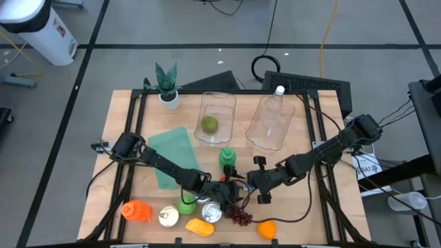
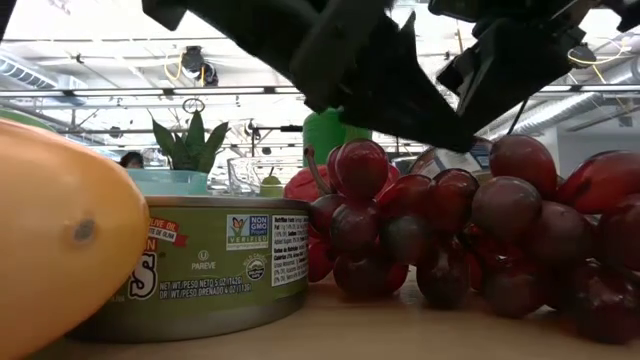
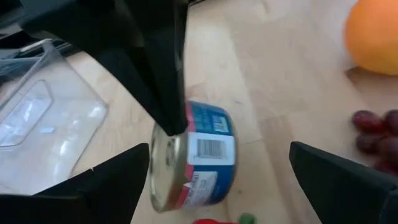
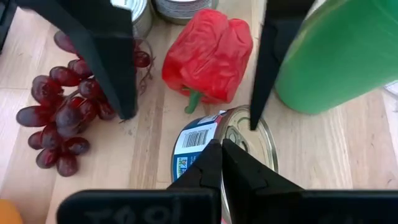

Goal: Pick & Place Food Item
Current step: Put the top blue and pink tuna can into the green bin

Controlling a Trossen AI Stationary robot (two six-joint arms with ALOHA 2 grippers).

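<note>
High view: both arms meet over the clutter at the bottom middle of the surface [image 1: 124, 110]. The left gripper [image 1: 222, 194] and right gripper [image 1: 253, 187] are nearly nose to nose. A lime [image 1: 209, 125] sits in a clear tray [image 1: 219, 100] up top, probably the drop spot. I can't pick out the target from up here.

Low view: mostly grapes [image 2: 450, 230] and a green-label can [image 2: 200, 265], with dark arm parts overhead. It's no help on the grip.

Left wrist view: this one shows it. The left fingers [image 3: 112, 186] are spread wide, with a blue-label can [image 3: 199, 155] on its side between them, not touched by them yet. The dark fingers from the other arm pinch its rim.

Right wrist view: the right fingers [image 4: 211, 165] are pinched together on that can's rim, holding it up off the table. There's also a red pepper [image 4: 211, 53] just beside it, which the left wrist barely catches.

My guess is a handover is being lined up. Next the left needs to close on the can, and the right should keep hold until it does, then let go.
</note>
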